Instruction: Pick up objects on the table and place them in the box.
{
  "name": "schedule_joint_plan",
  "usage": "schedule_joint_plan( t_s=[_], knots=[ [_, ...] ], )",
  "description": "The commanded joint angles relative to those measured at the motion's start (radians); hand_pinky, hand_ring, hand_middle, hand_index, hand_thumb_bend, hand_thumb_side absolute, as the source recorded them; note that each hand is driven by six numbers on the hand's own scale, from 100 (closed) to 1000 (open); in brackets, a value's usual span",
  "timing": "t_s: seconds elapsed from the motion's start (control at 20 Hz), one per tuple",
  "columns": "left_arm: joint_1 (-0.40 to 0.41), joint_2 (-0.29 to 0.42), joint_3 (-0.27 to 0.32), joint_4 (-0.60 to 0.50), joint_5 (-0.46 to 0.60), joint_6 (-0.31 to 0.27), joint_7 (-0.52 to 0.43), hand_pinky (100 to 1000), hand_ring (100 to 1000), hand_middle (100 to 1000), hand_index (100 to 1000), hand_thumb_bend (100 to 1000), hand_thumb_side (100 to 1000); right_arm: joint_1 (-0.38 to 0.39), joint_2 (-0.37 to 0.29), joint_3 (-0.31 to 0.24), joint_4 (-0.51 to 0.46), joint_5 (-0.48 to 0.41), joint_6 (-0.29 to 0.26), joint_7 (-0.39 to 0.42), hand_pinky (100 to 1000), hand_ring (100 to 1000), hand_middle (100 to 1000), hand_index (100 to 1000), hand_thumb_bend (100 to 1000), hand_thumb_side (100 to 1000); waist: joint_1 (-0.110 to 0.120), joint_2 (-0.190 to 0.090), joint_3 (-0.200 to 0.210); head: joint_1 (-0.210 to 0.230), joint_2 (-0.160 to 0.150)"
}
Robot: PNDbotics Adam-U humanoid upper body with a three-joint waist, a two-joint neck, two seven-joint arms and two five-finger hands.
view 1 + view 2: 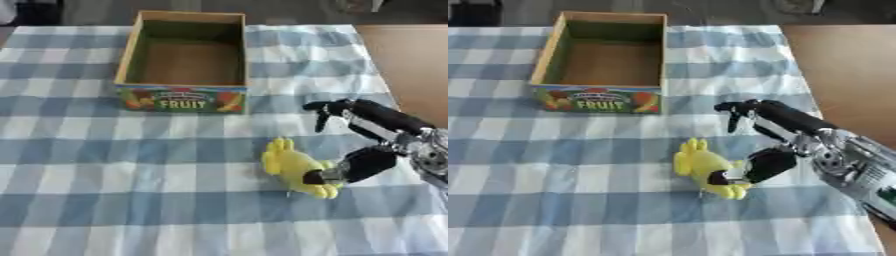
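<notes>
The right hand enters from the right side and is positioned at the yellow plush toy. The thumb hovers above the toy's near-right end, where it overlaps the yellow fabric. The fingers extend straight, above and beyond the toy, with an open gap between them and the plush. The hand is therefore released: it neither touches nor encloses the toy. The left hand does not appear in either view.

The toy lies on the checked tablecloth, directly below and to the left of the hand's palm. The cardboard box, printed FRUIT on its near wall, stands open and empty, well apart from the hand, ahead of the fingertips and to their left.

Judged step: grasp closure, not yet done. No object is in the box.

Failure risks from this position:
- No finger is in contact yet. If the fingers close without first descending, they are likely to pass over the toy and close on nothing.
- The toy is soft and rounded. A pinch on one end may deform it and let it slip out during the lift.
- Thumb pressure alone may push the toy along the cloth, away from the palm.
- The cloth may bunch under a sliding toy or be caught in the grasp.
</notes>
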Motion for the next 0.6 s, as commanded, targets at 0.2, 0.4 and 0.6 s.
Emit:
schedule_joint_plan(
  t_s=[0.2, 0.4, 0.6],
  knots=[
    [-0.002, 0.019, -0.004, -0.018, 0.004, 0.003, -0.004, 643, 613, 553, 925, 100, 742, -0.003, -0.005, 0.053, -0.019, 0.039, 0.042, 0.050, 877, 896, 605, 948, 743, 505, 0.000, -0.016, 0.006, -0.009, 0.003],
    [-0.001, 0.017, -0.006, -0.018, 0.007, 0.004, -0.006, 642, 612, 553, 925, 100, 743, -0.006, 0.014, 0.082, -0.019, 0.056, 0.078, 0.076, 875, 893, 597, 946, 731, 491, 0.002, -0.014, 0.008, -0.014, 0.007],
    [0.001, 0.016, -0.008, -0.018, 0.008, 0.005, -0.009, 641, 612, 553, 926, 100, 743, -0.013, 0.022, 0.097, -0.019, 0.071, 0.104, 0.086, 874, 893, 598, 945, 723, 478, 0.005, -0.011, 0.009, -0.020, 0.009]
  ],
)
